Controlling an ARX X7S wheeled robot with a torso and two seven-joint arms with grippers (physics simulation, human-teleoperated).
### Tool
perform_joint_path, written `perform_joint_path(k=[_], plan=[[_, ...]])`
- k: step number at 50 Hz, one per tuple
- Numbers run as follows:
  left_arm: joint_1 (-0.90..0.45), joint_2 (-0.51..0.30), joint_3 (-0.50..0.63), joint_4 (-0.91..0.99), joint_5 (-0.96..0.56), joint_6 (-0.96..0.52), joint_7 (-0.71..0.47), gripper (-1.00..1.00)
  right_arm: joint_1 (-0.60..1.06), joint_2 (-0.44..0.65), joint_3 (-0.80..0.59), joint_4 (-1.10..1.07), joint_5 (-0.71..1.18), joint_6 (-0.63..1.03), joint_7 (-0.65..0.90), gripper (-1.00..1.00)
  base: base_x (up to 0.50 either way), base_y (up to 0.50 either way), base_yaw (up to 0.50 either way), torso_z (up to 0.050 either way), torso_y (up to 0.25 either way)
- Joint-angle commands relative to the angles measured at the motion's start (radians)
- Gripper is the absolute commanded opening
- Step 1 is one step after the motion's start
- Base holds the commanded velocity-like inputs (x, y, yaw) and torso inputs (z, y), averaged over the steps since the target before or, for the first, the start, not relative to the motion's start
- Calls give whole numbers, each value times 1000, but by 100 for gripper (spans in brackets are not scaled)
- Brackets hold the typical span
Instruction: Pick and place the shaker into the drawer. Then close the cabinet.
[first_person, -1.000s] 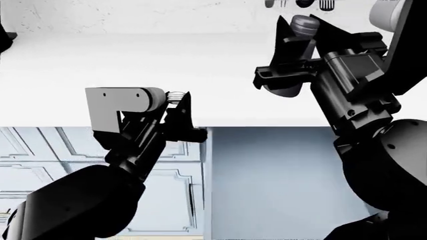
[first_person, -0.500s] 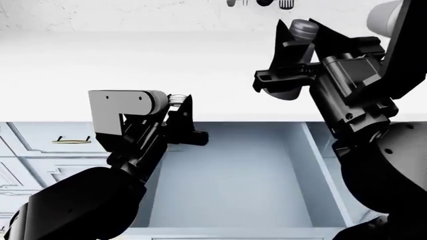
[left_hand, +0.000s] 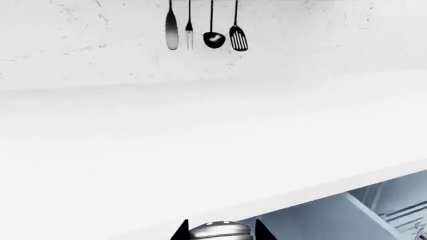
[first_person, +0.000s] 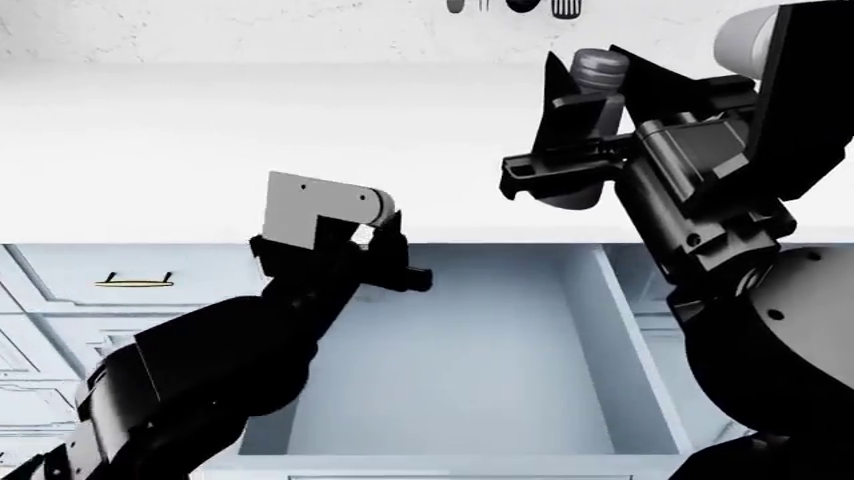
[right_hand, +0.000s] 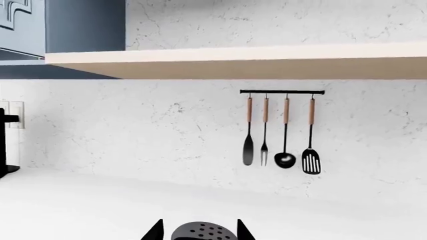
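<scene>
**Item: the shaker** (first_person: 597, 72). A small grey cylinder with a darker, rounded, perforated top. It is raised above and behind the open drawer (first_person: 627, 340), over the countertop (first_person: 200, 150) past the drawer's back right corner.

**Holder:** The right gripper (first_person: 591, 56) has its fingers closed narrowly on the cylinder's sides, and the top stands clear of the tips.

**Handling (judged):** It is probably light, rigid and smooth-walled, so it may slip or tip if the grip loosens. It is best held on the straight body below the dome and kept upright. It is short enough to go down inside the drawer's walls.

**Drawer:** It is pulled out, with a pale blue floor and nothing showing on the part in view.

**Left gripper** (left_hand: 220, 229). It sits at the drawer's back left edge. Its fingertips flank a pale perforated dome. That is a second shaker, held in the gripper.

**Hidden or cut off:**
- The shaker's middle is behind the right fingers.
- The drawer's front left corner is behind the left arm.
- Both wrist views crop the domes at the picture's edge.
- The drawer's front face and handle are out of sight.
</scene>
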Motion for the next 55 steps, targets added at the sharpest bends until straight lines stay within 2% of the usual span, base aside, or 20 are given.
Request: perform_joint_path(k=[1, 5, 15, 23, 34, 35, 40, 50, 55], plan=[[6, 64, 139, -228, 129, 15, 109, -100, 16, 14, 17, -7, 62, 18, 52, -100, 0, 0, 0, 0, 0], [63, 87, 190, -315, 187, 65, 146, -100, 2, 21, 24, -12, 79, 10, 67, -100, 0, 0, 0, 0, 0], [111, 154, 259, -580, 278, 149, 232, -100, -19, 38, 30, -17, 110, -9, 99, -100, 0, 0, 0, 0, 1], [131, 169, 280, -610, 291, 159, 242, -100, -33, 47, 36, -22, 138, -17, 121, -100, 0, 0, 0, 0, 0], [121, 144, 271, -542, 261, 110, 221, -100, -46, 57, 18, -18, 148, -46, 133, -100, 0, 0, 0, 0, 0], [121, 143, 267, -536, 258, 112, 219, 100, -47, 58, 17, -17, 149, -48, 133, -100, 0, 0, 0, 0, 0], [108, 116, 237, -445, 228, 91, 181, 100, -50, 65, 10, -14, 151, -59, 137, -100, 0, 0, 0, 0, 0], [85, -42, 84, 54, 0, -4, 24, 100, -49, 88, -31, 6, 169, -53, 148, -100, 0, 0, 0, 0, 0], [69, -106, 25, 227, -75, -27, -58, 100, -56, 93, -43, 52, 225, -2, 170, -100, 0, 0, 0, 0, 0]])
